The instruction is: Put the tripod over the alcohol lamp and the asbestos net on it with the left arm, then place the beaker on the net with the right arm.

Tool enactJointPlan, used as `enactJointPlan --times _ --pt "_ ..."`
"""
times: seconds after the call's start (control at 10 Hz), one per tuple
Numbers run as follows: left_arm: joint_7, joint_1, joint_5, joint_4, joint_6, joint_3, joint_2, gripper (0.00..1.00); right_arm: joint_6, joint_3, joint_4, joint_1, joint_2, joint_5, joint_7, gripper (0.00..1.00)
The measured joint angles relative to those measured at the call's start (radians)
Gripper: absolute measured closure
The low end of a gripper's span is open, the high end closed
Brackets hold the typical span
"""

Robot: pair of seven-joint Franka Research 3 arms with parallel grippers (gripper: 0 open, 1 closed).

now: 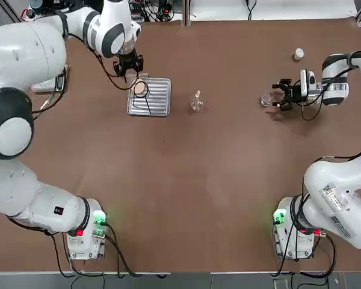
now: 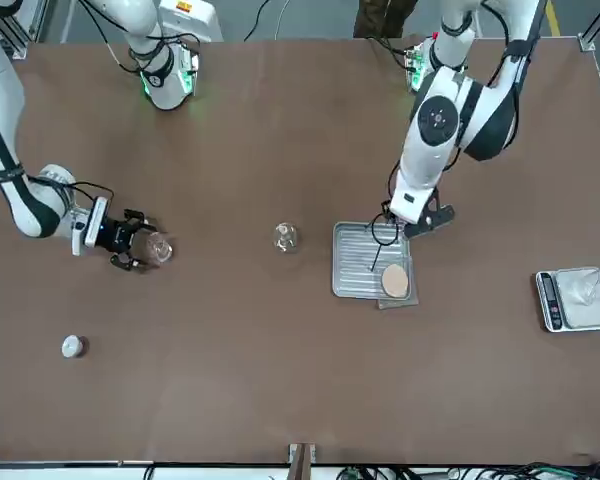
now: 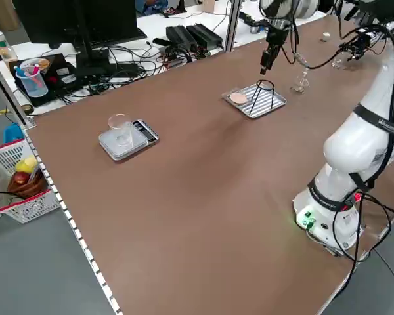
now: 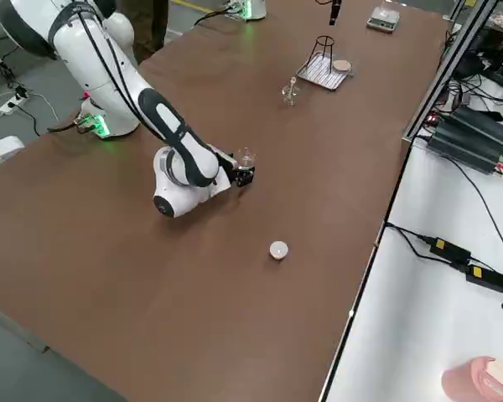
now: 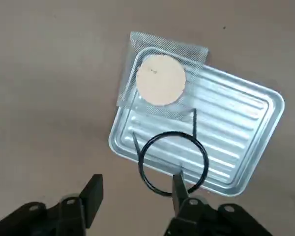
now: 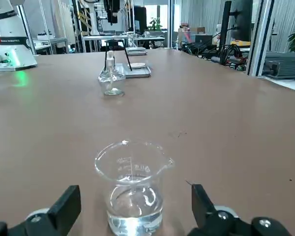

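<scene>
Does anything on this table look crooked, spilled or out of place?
Only one thing: the asbestos net lies half on the ribbed metal tray, draped over its corner and onto the table, so it sits unevenly. The tripod stands upright in the tray, and the alcohol lamp and beaker are upright. No spill shows.

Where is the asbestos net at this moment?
In the top view, the asbestos net lies on the robot's left half of the table, at the far left corner of the ribbed metal tray, beside the tripod, below the open left gripper.

One tripod [image 1: 142, 96], one asbestos net [image 5: 161, 73], one tray [image 1: 157, 98], one alcohol lamp [image 1: 197, 103], one beaker [image 6: 132, 194], two arms were present.
</scene>
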Motion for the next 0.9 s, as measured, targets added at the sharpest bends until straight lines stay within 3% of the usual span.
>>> enactJointPlan --times 0.4,0.9 --pt "-0.038 0.012 -0.021 -0.127 0.19 -0.001 -0.001 0.35 0.007 0.001 -0.001 0.01 0.009 0.0 0.0 0.02" --pt "-0.05 0.006 -0.021 -0.174 0.256 -0.005 0.005 0.37 0.014 0.002 -0.002 0.012 0.024 0.0 -0.001 0.16"
